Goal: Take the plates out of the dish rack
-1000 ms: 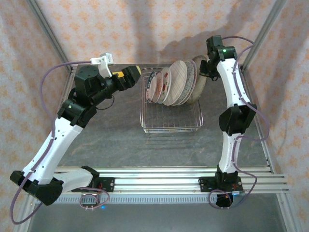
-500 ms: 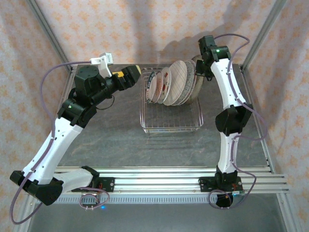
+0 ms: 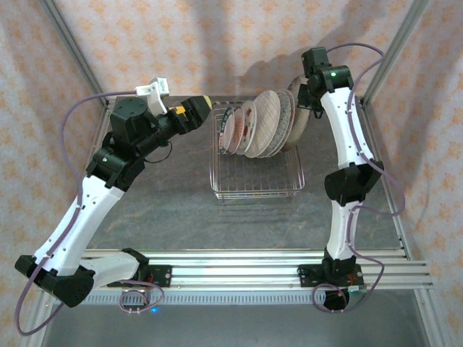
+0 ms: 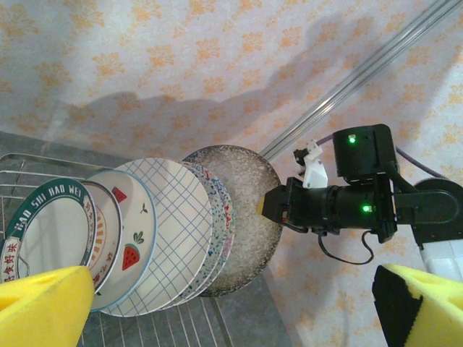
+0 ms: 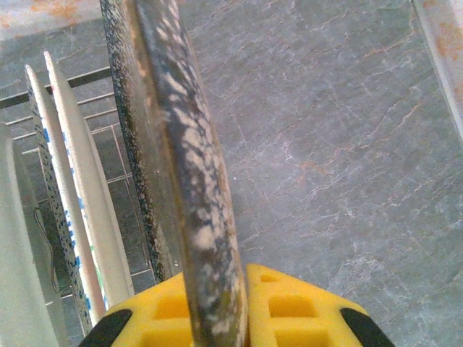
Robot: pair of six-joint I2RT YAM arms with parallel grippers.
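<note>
Jaws on the right arm are clamping down on the rim of the speckled grey-brown round plate (image 5: 192,181). In the right wrist view the yellow pads (image 5: 289,311) are sitting on either side of its edge with no gap. That plate is being lifted from the right-hand end of the row inside the silver wire dish rack (image 3: 257,177). I can't tell if its bottom edge is clear of the wires yet.

The left jaws are hanging wide open with nothing between them. Their yellow pads (image 4: 43,303) are sitting far apart, just off the rack's left side and looking down the row.

Progress-wise I'd say this is barely starting. Nothing is lying on the grey stone-look tabletop (image 3: 173,210) around the rack, and about six plates are standing in it. So the whole stack is waiting to come out, and the speckled one looks like it's going first.

Stuff to watch:
- The white plate (image 4: 226,217) with small coloured flecks is leaning right against the speckled one, so it could tip as that one lifts.
- Next along toward the rack's left end are the blue plaid plate (image 4: 177,231), the white strawberry plate (image 4: 126,246) and the green lettered-rim plate (image 4: 43,238), all packed close.
- The patterned wall (image 3: 217,43) is sitting right behind the rack, and a metal frame post (image 3: 387,54) is standing off its far right corner, so the right arm isn't getting much room.
</note>
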